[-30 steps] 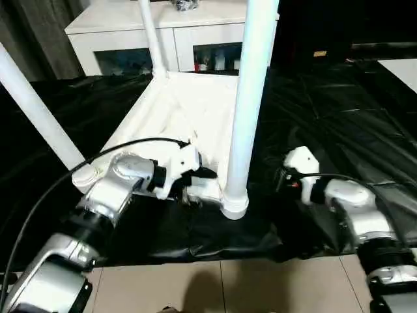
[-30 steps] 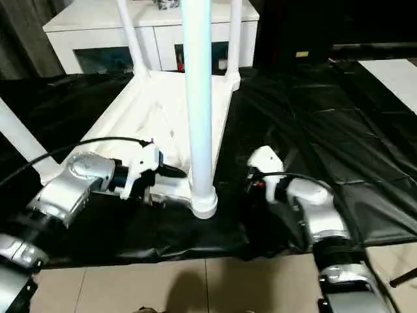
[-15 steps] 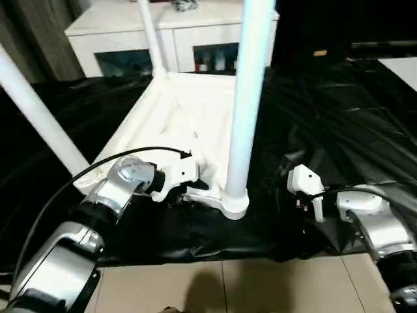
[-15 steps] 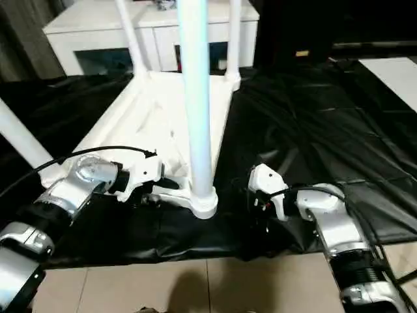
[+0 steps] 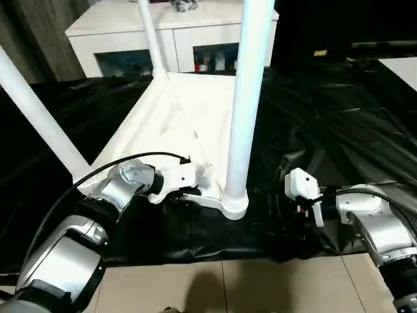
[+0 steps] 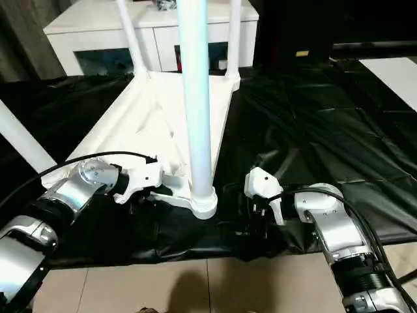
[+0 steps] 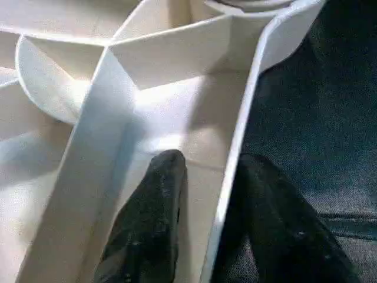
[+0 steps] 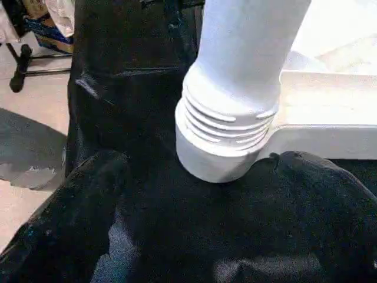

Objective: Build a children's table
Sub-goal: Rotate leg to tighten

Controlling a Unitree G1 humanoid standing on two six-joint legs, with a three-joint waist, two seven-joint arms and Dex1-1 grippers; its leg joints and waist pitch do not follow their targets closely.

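Underneath, crinkled black sheet (image 5: 339,124) over a work table.

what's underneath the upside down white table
A black sheet lies under the children's table, spread over the work table around it. Tan floor tiles show past the sheet's near edge. What is directly beneath the tabletop is covered.

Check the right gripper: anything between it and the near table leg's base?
Nothing visible. The right gripper sits low on the black sheet, beside the near leg's threaded base of the children's table. In the right wrist view only bare sheet lies between its fingers and that base.
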